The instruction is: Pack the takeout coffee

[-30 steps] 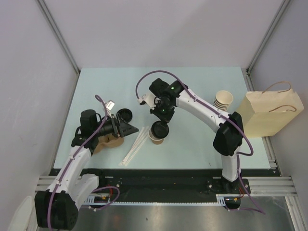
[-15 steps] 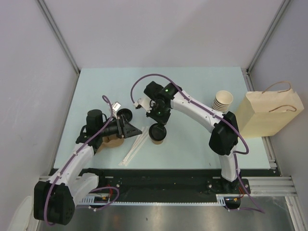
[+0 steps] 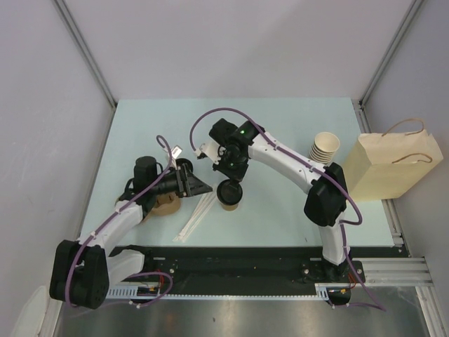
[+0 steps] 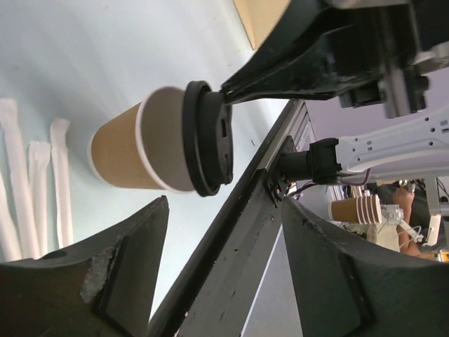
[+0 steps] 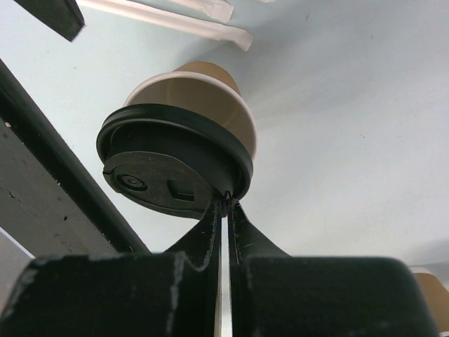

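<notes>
Takeout coffee (image 3: 229, 194), small brown kraft paper cup under round black plastic lid, upright near the middle of the pale green table (image 3: 280, 126), between both arms. Right gripper (image 5: 225, 202) drawn down to a hairline slit, tips against the lid's near rim; impossible to tell whether nipping that lip or merely touching. Left gripper (image 4: 223, 209) spread wide and holding nothing, aimed at the cup's side from just beside it.

Likely light, with thin paper walls quick to buckle under a hard squeeze; contents unknown, so best kept upright. Lid tilted off the open rim, hence poor as a sole lifting point. Safest hold judged to be around the paper wall just under the rolled rim, gently.

Seen side-on from the left wrist: bare cup wall, open gap between rim and lid, white paper-wrapped straws (image 4: 38, 189) lying nearby. From the right wrist: lid top with its sip opening. From overhead: tan paper bag with handles (image 3: 389, 165) at far right, well apart from the cup.
</notes>
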`<action>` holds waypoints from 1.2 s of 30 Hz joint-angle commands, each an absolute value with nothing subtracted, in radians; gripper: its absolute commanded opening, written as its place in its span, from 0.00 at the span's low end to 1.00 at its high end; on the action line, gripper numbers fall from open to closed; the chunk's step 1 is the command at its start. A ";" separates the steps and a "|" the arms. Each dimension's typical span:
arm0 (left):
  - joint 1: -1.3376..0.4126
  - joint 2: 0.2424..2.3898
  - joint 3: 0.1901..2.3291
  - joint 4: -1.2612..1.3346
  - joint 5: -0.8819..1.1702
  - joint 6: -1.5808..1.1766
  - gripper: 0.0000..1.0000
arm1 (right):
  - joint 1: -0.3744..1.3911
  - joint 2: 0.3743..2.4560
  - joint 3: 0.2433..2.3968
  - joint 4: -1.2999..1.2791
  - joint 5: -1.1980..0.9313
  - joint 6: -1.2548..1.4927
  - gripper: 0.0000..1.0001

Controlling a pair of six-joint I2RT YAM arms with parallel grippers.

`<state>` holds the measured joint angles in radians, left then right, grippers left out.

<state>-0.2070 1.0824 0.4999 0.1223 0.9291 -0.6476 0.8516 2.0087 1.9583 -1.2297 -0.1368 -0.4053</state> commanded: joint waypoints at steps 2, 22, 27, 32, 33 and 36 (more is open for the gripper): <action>-0.245 1.111 0.488 0.238 0.943 -0.669 0.75 | 0.857 2.031 2.011 -1.235 -0.117 -0.422 0.00; -0.275 1.235 0.508 0.241 0.908 -0.643 0.78 | 0.859 2.054 2.042 -1.230 -0.118 -0.413 0.27; -0.276 1.230 0.508 0.233 0.907 -0.637 0.78 | 0.859 2.046 2.057 -1.227 -0.123 -0.410 0.29; -0.276 1.203 0.509 0.222 0.917 -0.629 0.80 | 0.848 2.008 2.071 -1.223 -0.138 -0.411 0.42; -0.275 1.194 0.512 0.215 0.922 -0.624 0.80 | 0.845 1.997 2.074 -1.220 -0.140 -0.411 0.45; -0.275 1.138 0.535 0.157 0.934 -0.578 0.81 | 0.815 1.951 2.083 -1.215 -0.162 -0.408 0.52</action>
<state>-0.2684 1.2152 0.4976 0.1902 0.9047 -0.6449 0.8452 2.0480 2.0281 -1.2255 -0.1368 -0.4046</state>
